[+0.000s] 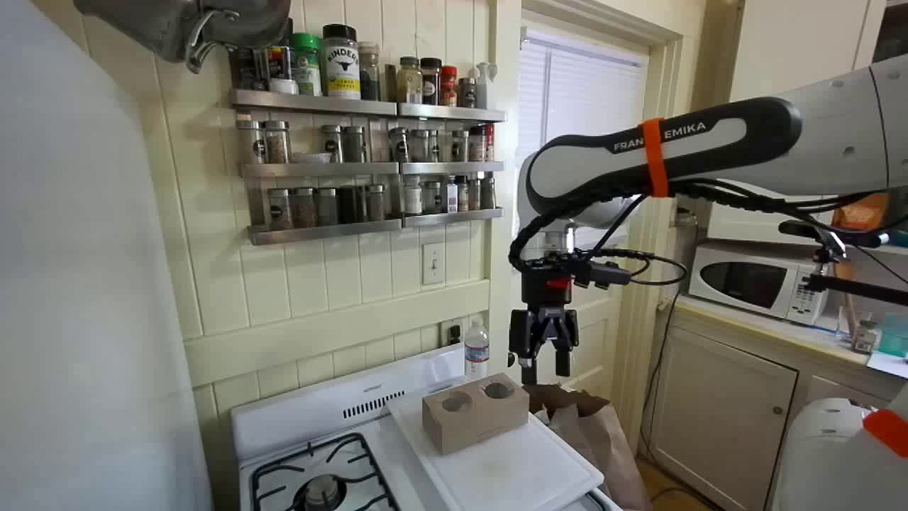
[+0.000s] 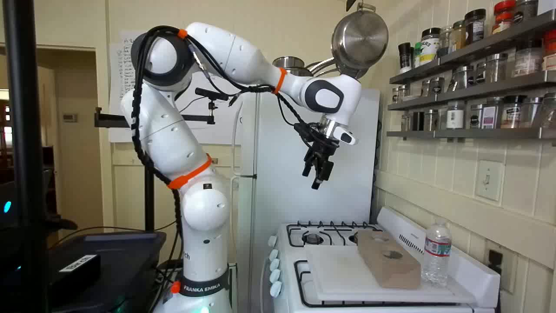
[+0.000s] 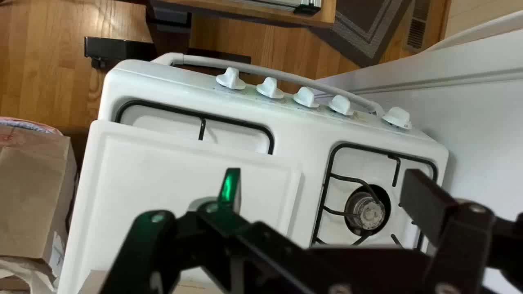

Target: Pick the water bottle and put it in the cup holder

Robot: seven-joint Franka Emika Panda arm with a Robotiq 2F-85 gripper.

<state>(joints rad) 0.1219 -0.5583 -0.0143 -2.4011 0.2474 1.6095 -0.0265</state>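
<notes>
Hanging released and empty, pincer (image 1: 545, 367) should take the clear plastic water bottle (image 2: 435, 261) near the stove (image 2: 339, 271) wall-side edge round its label (image 2: 437, 247): likely slick, thin-walled, easily dented.

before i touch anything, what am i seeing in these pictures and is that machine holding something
This is a white jointed robot arm ending in a black two-fingered pincer. Two pictures watch the arm from outside; the third is taken from its wrist, looking down past the pincer at a white gas stove.

A flat white board lies over part of that stove, and on it sits a tan, boxy cup holder with two round holes. Close by, a clear plastic water bottle with a coloured label stands upright.

The pincer holds nothing: its fingers stand apart in the air above the stove.
</notes>
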